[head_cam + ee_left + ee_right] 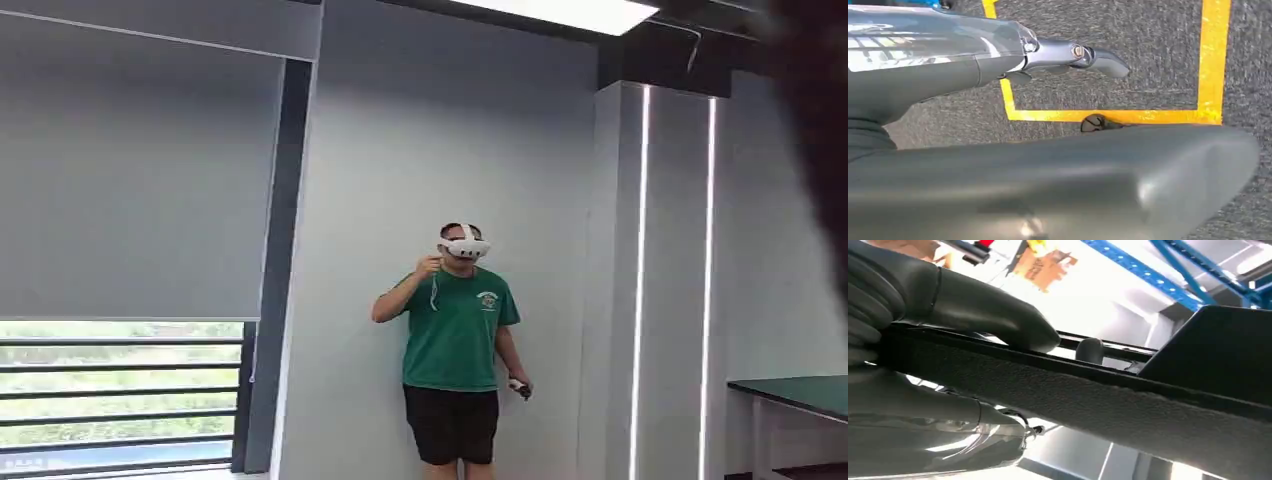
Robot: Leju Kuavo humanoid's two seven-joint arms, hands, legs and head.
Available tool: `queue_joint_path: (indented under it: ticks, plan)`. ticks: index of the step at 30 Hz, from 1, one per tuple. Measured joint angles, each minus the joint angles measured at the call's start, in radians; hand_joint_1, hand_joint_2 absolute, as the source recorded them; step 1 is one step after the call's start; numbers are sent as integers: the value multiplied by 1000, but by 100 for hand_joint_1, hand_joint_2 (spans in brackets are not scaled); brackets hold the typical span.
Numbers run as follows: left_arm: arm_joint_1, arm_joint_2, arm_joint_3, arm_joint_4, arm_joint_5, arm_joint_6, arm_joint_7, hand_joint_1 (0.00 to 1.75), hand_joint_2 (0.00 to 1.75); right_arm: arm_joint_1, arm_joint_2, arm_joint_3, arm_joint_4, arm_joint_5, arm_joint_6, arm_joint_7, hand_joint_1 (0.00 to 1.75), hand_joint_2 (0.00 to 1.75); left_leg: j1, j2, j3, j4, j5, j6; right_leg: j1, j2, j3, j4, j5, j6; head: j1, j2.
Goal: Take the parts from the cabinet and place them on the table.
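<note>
My right hand [948, 305] grips a long black part [1098, 400] with a rough textured face; the thumb presses on one side and the fingers wrap the other. A dark blurred shape [815, 120] hangs close to the head camera at the upper right; I cannot tell what it is. The left hand [998, 55] hangs over the grey floor, fingers apart, holding nothing. A green-topped table [800, 392] shows at the right edge of the head view.
A person [457, 340] in a green shirt with a white headset stands against the wall straight ahead, a controller in each hand. Yellow tape [1108, 116] marks the floor below my left hand. Blue racking [1148, 275] and cardboard boxes [1043, 265] lie beyond the part.
</note>
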Motion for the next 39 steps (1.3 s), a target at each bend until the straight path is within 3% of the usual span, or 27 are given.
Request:
queue_joint_path:
  ticks: [2,3,4,7,8,10,11,13,14,15,17,18,19,20,23,24,25,26,28,29,30,31,33,34,35,38,39]
  plan:
    - [-3,0,0,0,0,0,0,0,175,-1,-2,4,0,6,-3,0,175,175,-1,16,11,0,-7,-3,3,-16,87,-179,96,-9,0,0]
    - [-3,0,0,0,0,0,0,0,175,-4,-3,6,0,10,-4,0,175,175,-1,21,17,-3,-10,-6,9,-50,130,-264,130,-21,0,0]
    - [-3,-1,0,0,0,0,0,0,175,-6,-4,10,0,13,-4,0,175,175,-6,28,20,-3,-14,-12,22,-82,143,-287,115,-27,0,0]
    - [-2,-2,0,0,0,-1,0,0,175,-5,-8,20,0,21,-5,0,175,175,-4,57,30,-15,-15,-26,26,-51,138,-293,117,-36,0,0]
    - [-4,-3,0,0,0,-2,0,0,175,-6,-8,23,0,23,-7,0,175,175,-6,66,40,-22,-15,-34,25,-41,144,-308,123,-45,0,0]
    - [-8,-2,0,0,0,-2,-1,0,175,-8,-9,30,0,26,-12,0,175,175,-4,6,23,26,-53,-35,13,-28,161,-330,134,-55,0,0]
    - [-7,-2,0,0,-1,-4,-1,0,175,-11,-9,33,2,27,-14,0,175,175,-5,-12,-13,100,-92,-35,12,-19,161,-330,133,-57,0,0]
    - [-1,-2,0,0,-1,-4,0,0,175,-9,-9,38,4,30,-14,0,175,175,-5,-21,-94,257,-151,-40,13,3,163,-329,131,-60,0,0]
    - [2,-2,0,0,-1,-4,0,0,175,-8,-10,41,6,31,-14,0,175,175,-6,-22,-118,291,-147,-41,14,17,165,-328,130,-60,0,0]
    - [3,-2,0,0,-1,-4,0,0,175,-8,-11,43,7,31,-14,0,175,175,-5,-23,-116,270,-119,-42,13,30,169,-328,128,-59,0,0]
    - [2,-2,0,0,0,-4,0,0,175,-8,-12,46,9,30,-14,0,175,175,-1,-29,-57,118,-15,-44,10,55,178,-322,119,-53,0,0]
    - [2,-2,0,0,0,-4,0,0,175,-8,-13,48,10,29,-14,0,175,175,4,-54,-25,34,32,-46,9,65,179,-313,111,-47,0,0]
    - [1,-2,0,0,0,-4,0,0,175,-7,-15,50,12,28,-14,0,175,175,10,-97,-15,20,14,-46,13,73,172,-302,103,-39,-1,0]
    - [2,-3,0,0,1,-4,0,0,175,-11,-16,49,13,27,-17,0,175,175,10,-101,-15,12,13,-38,11,84,161,-288,100,-35,-1,0]
    - [0,-3,0,0,0,-4,3,0,175,-7,-23,52,17,27,-26,2,175,175,4,-77,-14,11,11,-22,5,107,156,-293,101,-25,-1,0]
    - [-3,-7,0,1,0,-5,3,0,175,-6,-27,53,18,28,-27,3,175,175,9,-66,-12,8,13,-16,4,98,156,-288,93,-20,-1,0]
    - [-5,-4,0,1,1,-4,0,0,175,-9,-29,53,19,29,-30,3,175,175,9,-61,-10,6,12,-11,7,54,142,-255,71,-14,-1,0]
    - [-5,-4,0,1,-2,-5,0,0,175,-14,-31,54,23,30,-33,4,175,175,8,-51,-9,6,11,-8,5,28,110,-193,38,-9,-1,0]
    - [-1,-4,0,1,-3,-9,0,0,175,-17,-31,54,36,33,-36,9,175,175,7,-27,-9,6,7,-4,1,4,18,-15,-33,-1,-1,0]
    - [1,-4,0,1,-4,-9,0,0,175,-17,-32,54,44,34,-38,14,175,175,7,-16,-8,6,4,-3,0,2,-8,29,-34,2,-1,0]
    - [1,-4,0,1,-5,-9,0,0,175,-19,-33,54,52,37,-40,16,175,175,7,-7,-5,6,2,-4,-1,0,-9,19,-13,3,-1,0]
    - [0,-4,0,1,-6,-10,0,0,175,-23,-33,54,58,41,-41,27,175,175,6,1,0,6,-2,-6,0,-3,17,-39,28,2,-1,0]
    - [-3,-5,0,1,-11,-11,0,0,175,-41,-33,54,69,46,-47,42,175,175,5,16,16,5,-11,-10,4,-24,106,-224,126,-11,-1,0]
    - [-3,-6,0,1,-11,-11,0,0,175,-52,-33,54,73,49,-50,49,175,175,5,22,21,3,-15,-15,12,-67,134,-275,126,-19,-1,0]
    - [-4,-6,0,1,-11,-11,0,0,175,-61,-32,55,78,51,-51,53,175,175,0,28,22,3,-17,-20,22,-70,135,-287,125,-25,-1,0]
    - [-3,-6,0,1,-11,-5,16,0,175,-66,-32,55,88,51,-57,55,175,175,1,56,31,-9,-18,-35,23,-42,130,-288,122,-33,-1,0]
    - [-5,-6,0,1,-11,-1,18,0,175,-66,-32,55,88,50,-58,55,175,175,1,53,35,-9,-27,-42,13,-35,141,-306,130,-42,0,0]
